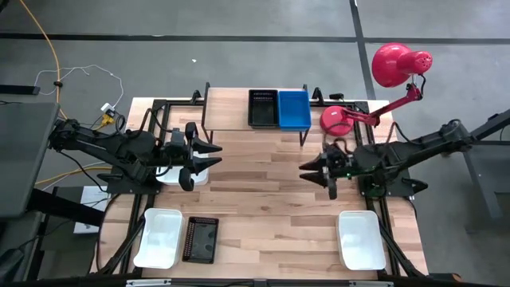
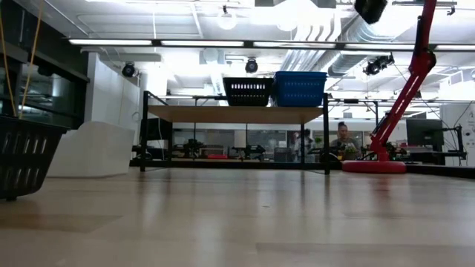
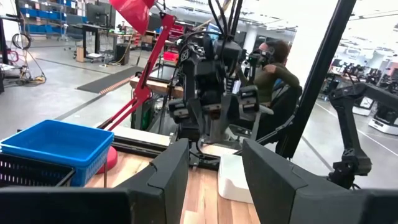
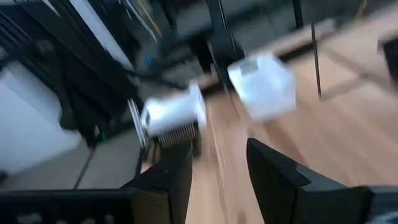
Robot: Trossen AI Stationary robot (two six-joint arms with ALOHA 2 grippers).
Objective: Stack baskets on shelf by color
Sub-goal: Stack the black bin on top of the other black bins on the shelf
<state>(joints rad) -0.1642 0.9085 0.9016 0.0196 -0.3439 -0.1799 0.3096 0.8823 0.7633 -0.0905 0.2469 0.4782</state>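
The shelf [image 1: 239, 119] stands at the table's far edge; a black basket [image 1: 263, 108] and a blue basket [image 1: 294, 109] sit side by side on its plank, also seen in the low view as the black basket [image 2: 247, 91] and the blue basket [image 2: 300, 88]. A white basket [image 1: 158, 237] and a black basket [image 1: 200, 240] rest near the near left edge, and another white basket [image 1: 360, 239] sits near right. A further white basket [image 1: 177, 174] lies under the left arm. My left gripper [image 1: 213, 155] and right gripper [image 1: 307, 169] hover open over mid-table, facing each other, holding nothing.
A red desk lamp [image 1: 398, 64] stands with its base [image 1: 337, 119] to the right of the shelf. Bare wood lies between the two grippers. A person [image 3: 273, 68] sits beyond the table's right side, seen in the left wrist view.
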